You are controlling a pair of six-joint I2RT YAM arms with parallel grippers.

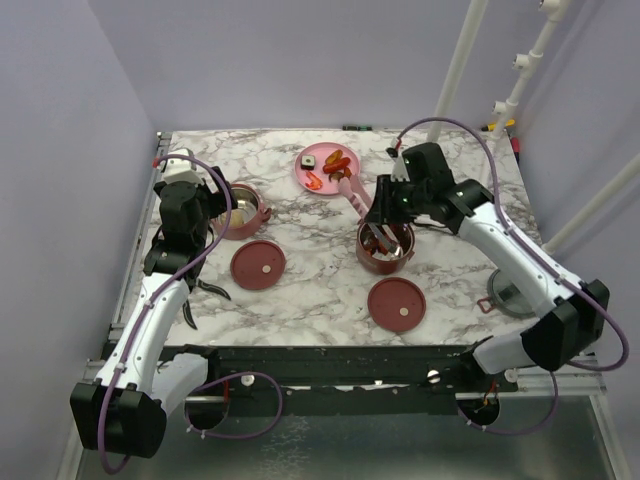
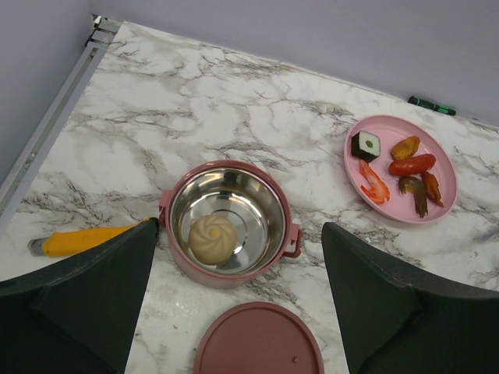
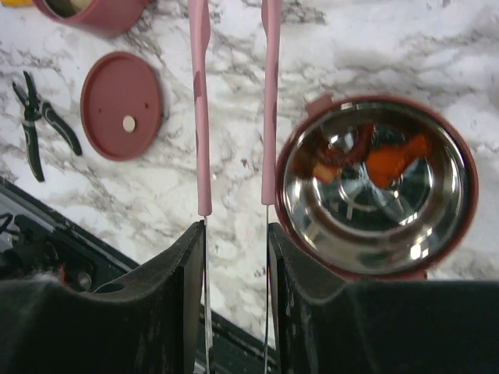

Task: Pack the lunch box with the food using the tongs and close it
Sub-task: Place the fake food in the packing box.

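**Beside the right tier, tongs clamped in the right gripper**

Near the table's middle, the right gripper's jaws are closed on the near end of the slim pink tongs. The two arms of the tongs run side by side past the tier's rim, and their tips are outside the wrist view. Orange and red food pieces lie in that steel-lined tier.

The left gripper hangs with its jaws wide apart above the left tier, which holds a tan ball. More food sits on the pink plate toward the far edge. The left lid and right lid lie flat on the marble.
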